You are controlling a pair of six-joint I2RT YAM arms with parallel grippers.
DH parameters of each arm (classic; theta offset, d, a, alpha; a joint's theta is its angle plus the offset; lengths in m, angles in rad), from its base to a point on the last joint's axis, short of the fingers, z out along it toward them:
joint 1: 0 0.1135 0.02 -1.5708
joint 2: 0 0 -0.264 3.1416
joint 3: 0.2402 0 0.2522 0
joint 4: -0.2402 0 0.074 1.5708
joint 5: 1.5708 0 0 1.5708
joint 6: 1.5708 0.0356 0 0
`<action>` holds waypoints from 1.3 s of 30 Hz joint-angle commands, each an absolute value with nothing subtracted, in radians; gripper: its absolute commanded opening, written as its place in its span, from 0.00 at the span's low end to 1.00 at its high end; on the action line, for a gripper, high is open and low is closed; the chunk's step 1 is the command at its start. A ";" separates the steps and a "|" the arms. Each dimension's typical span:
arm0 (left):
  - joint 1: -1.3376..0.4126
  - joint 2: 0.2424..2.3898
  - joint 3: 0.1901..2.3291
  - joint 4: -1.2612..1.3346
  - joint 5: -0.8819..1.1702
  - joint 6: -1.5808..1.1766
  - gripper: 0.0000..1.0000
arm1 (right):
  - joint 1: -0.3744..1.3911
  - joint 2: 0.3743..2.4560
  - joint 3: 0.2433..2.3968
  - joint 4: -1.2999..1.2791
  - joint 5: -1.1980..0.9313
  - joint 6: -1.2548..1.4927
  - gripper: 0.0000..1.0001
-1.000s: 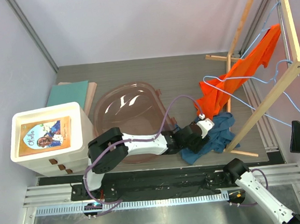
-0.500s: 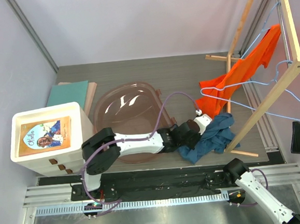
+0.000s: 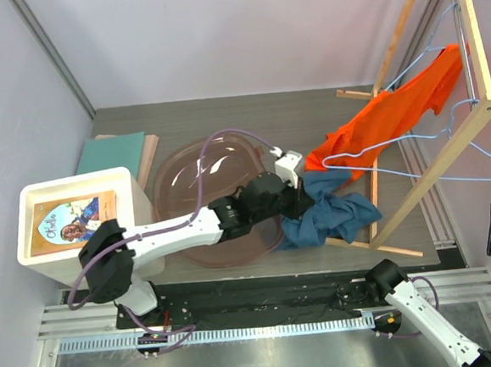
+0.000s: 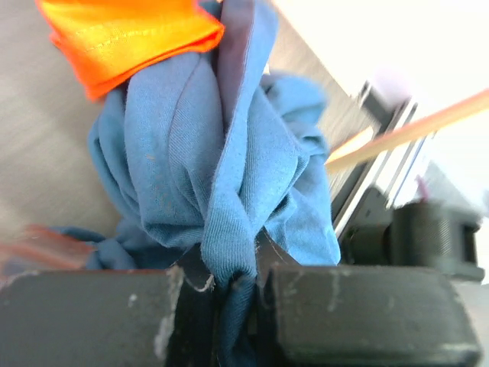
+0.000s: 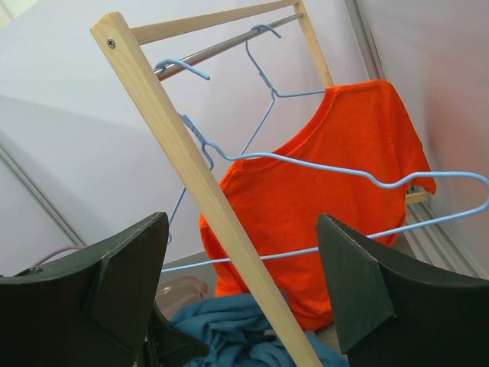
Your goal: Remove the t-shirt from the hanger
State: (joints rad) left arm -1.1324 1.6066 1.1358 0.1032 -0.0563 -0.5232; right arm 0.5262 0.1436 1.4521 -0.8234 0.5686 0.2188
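My left gripper (image 4: pixel 231 297) has just snapped closed on a fold of the blue garment (image 3: pixel 333 215) and swung away from the rack (image 3: pixel 430 156) toward the bowl (image 3: pixel 185 175), dragging that bundle along; the orange t-shirt (image 3: pixel 385 117) now stretches after it, hem just beside my fingers. Whether it is pinched too I cannot tell. It still hangs on its hanger (image 5: pixel 269 90), so the real job is not done; my right gripper (image 5: pixel 241 283) stands wide and empty, facing the rack.
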 commanded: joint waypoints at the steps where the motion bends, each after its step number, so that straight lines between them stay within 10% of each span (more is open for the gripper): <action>1: -1.079 1.448 1.129 0.123 -0.153 -0.580 0.00 | 0.532 0.176 1.456 -0.801 0.578 0.196 0.83; 39: -0.980 1.006 1.367 -0.281 -0.552 -0.107 0.00 | 0.534 0.166 1.374 -0.773 0.574 0.225 0.83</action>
State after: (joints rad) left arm -0.9859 1.0271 1.3186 -0.3191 -0.5037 -0.1780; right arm 0.5282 0.1436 1.3842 -0.8074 0.5739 0.2199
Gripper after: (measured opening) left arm 0.072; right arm 0.833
